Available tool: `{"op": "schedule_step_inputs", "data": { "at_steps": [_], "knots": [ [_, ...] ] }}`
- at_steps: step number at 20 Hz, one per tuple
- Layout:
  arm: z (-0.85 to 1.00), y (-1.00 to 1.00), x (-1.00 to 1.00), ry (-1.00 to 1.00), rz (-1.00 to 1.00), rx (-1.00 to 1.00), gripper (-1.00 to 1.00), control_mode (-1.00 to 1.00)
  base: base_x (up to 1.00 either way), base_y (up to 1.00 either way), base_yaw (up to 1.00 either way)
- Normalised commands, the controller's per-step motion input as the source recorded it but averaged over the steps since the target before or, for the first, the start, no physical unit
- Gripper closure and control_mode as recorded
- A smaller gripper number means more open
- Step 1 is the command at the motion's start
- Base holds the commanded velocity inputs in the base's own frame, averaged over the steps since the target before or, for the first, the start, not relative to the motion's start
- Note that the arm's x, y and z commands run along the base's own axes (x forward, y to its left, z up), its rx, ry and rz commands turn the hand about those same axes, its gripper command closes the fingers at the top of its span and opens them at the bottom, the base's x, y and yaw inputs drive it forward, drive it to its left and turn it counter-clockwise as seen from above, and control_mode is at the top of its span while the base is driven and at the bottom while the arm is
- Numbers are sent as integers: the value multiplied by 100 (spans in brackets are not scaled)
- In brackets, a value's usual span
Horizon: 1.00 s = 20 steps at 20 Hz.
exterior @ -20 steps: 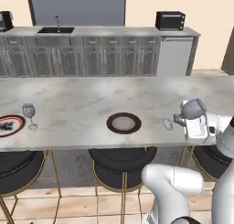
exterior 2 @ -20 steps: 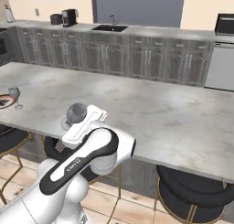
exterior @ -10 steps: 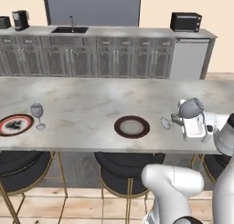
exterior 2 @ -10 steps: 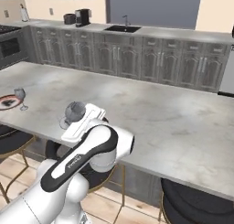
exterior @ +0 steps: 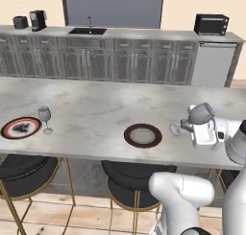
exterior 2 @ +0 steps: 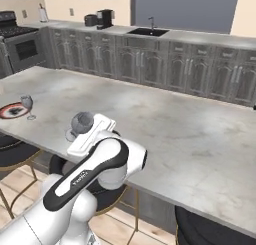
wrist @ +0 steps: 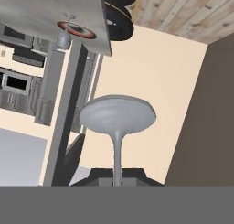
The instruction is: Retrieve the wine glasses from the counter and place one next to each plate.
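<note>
My gripper [exterior: 186, 124] is shut on the stem of one wine glass [exterior: 200, 114], held tilted on its side just above the counter [exterior: 96, 102]. Its foot hangs a little right of the dark brown plate [exterior: 142, 135]. In the hand view the glass foot [wrist: 117, 113] faces the camera, with its stem running down into my gripper [wrist: 117, 176]. The second wine glass [exterior: 44, 117] stands upright close to the right of the red-orange plate [exterior: 20, 127]. The right base view shows the held glass [exterior 2: 82, 122], the standing glass [exterior 2: 27, 103] and the red-orange plate [exterior 2: 12, 110].
Black bar stools [exterior: 132, 177] with gold legs stand under the counter's near edge. Behind it runs a back counter with a sink [exterior: 87, 31], a coffee machine [exterior: 37, 19] and a toaster oven [exterior: 211, 24]. A stove [exterior 2: 20, 44] sits far left.
The whole picture has shifted: the base has driven, so the camera moved. The arm keeps the tilted glass in the same pose; plates and standing glass stay put on the counter.
</note>
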Motion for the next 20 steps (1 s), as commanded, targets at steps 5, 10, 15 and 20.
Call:
{"op": "schedule_step_inputs", "data": {
  "at_steps": [5,10,15,20],
  "knots": [
    [0,0,0,0,0,0,100,100,27,-35,32],
    [-1,-6,23,10,5,-1,100,-100,28,-14,12],
    [0,-10,54,22,10,-7,100,-100,0,0,0],
    [0,-32,30,18,8,-6,100,-100,0,0,0]
  ]
}}
